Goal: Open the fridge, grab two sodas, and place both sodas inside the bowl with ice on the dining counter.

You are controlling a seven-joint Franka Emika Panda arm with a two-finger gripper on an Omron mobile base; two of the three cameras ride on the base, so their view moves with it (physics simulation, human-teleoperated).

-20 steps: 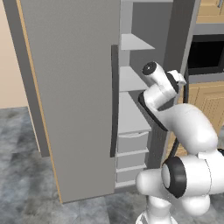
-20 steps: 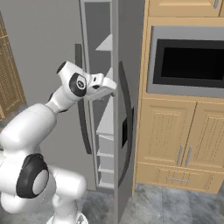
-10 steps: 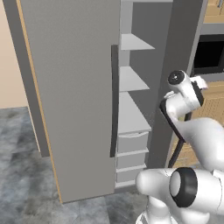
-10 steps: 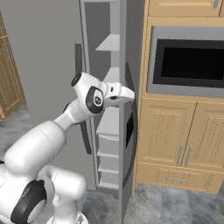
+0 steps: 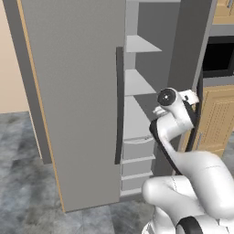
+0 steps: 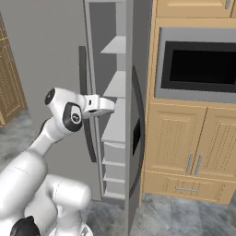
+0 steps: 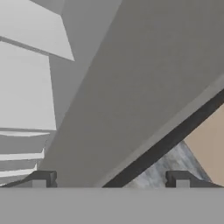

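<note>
The grey fridge has its left door closed, with the black handle on the door's edge. White shelves and drawers inside show no cans. The right door stands partly open. My gripper is open and holds nothing. It hangs at mid-shelf height in the opening and points inward. In the hand view my gripper faces the grey inner face of the right door, with the shelves to the left. The sodas, bowl and dining counter are out of view.
A black microwave sits in light wood cabinets right of the fridge. The right door's black handle is close to my forearm. Grey stone floor spreads to the left.
My hand has dropped a little and drawn back from the right door's edge. The jaws have spread wider.
</note>
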